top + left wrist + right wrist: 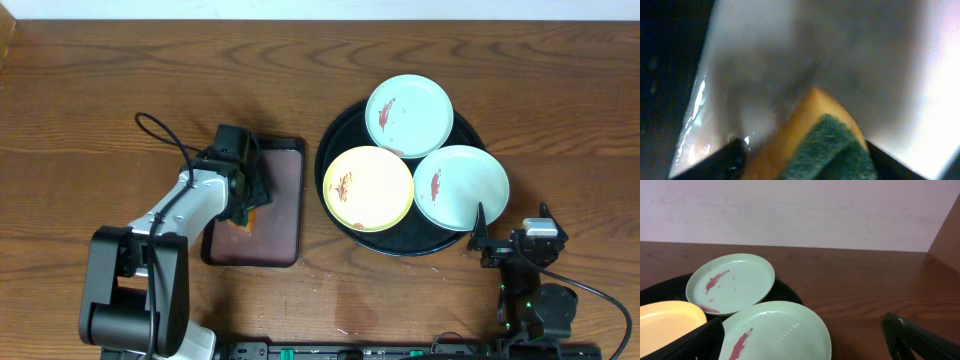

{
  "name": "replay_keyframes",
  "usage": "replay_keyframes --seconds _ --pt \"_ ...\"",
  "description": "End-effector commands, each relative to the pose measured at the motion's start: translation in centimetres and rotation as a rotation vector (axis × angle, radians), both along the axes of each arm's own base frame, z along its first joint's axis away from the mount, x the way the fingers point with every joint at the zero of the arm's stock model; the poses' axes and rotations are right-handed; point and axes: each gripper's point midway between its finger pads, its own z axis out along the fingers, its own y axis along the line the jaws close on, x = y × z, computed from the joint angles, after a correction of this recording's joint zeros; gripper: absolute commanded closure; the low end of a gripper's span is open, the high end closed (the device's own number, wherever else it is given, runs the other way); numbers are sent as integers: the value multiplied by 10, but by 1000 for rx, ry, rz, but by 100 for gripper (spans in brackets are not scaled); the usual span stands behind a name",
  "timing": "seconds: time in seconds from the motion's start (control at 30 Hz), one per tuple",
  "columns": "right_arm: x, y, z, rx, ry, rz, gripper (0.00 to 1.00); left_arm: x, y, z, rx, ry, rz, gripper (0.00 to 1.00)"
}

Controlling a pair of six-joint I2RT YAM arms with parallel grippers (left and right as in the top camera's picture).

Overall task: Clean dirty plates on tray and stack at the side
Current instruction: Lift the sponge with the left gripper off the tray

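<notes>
Left pincer (243,203): over the maroon tray (285,215); astride the orange-and-green sponge (815,140); cannot tell whether it grips
Plates: yellow plate (368,187), rear mint plate (408,114), right mint plate (461,187); all red-smeared; on the black tray (400,240)
Right pincer (802,330): spread wide; empty; beside the black tray's right edge

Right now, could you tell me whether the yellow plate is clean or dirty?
Dirty: the yellow plate carries a reddish-brown smear, seen from overhead.

Three smeared plates (409,115) on black tray (345,125)
</notes>
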Motion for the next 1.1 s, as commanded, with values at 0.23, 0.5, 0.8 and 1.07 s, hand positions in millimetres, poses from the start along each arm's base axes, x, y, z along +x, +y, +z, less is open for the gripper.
replay_keyframes --seconds 0.23,0.5,0.8,1.07 --pt "0 -2 -1 16 4 -13 1 -36 6 -11 18 149 1 92" --pt "0 -2 -1 16 4 -13 1 -31 2 -10 -3 129 32 21" --pt "0 -2 -1 16 4 -13 1 -50 5 -10 11 209 32 14" --pt "0 -2 -1 16 4 -13 1 -72 9 -9 26 297 28 31"
